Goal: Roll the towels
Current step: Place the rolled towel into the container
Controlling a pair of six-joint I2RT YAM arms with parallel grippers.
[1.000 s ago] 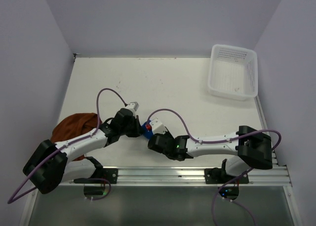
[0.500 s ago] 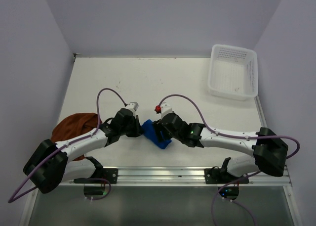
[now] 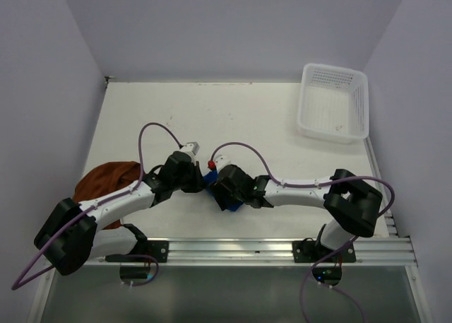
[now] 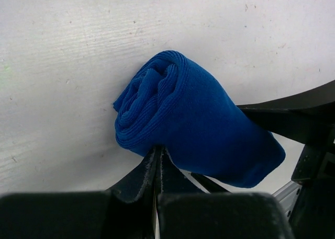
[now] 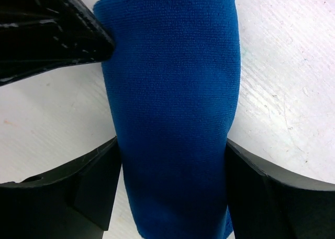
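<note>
Two towels lie on the desk (image 3: 233,118). The blue towel (image 4: 193,129) is the one you have between the arms. It is rolled into a tight cylinder on the near middle of the desk, and the left wrist view shows its spiral end.

Your right gripper (image 5: 172,145) stands wide astride the roll, with one finger against each flank. Your left gripper (image 4: 158,158) is closed tight, finger against finger, and its tips touch the roll's side near the spiral end. You cannot tell whether a fold of cloth is nipped between them. From above, both wrists crowd over the roll, so only slivers of blue show there.

The rust-brown towel (image 3: 106,183) sits bunched in a loose heap at the desk's left edge. It is partly under the left arm and well apart from the blue one. A white perforated basket (image 3: 333,104) stands at the far right corner of the desk.
</note>
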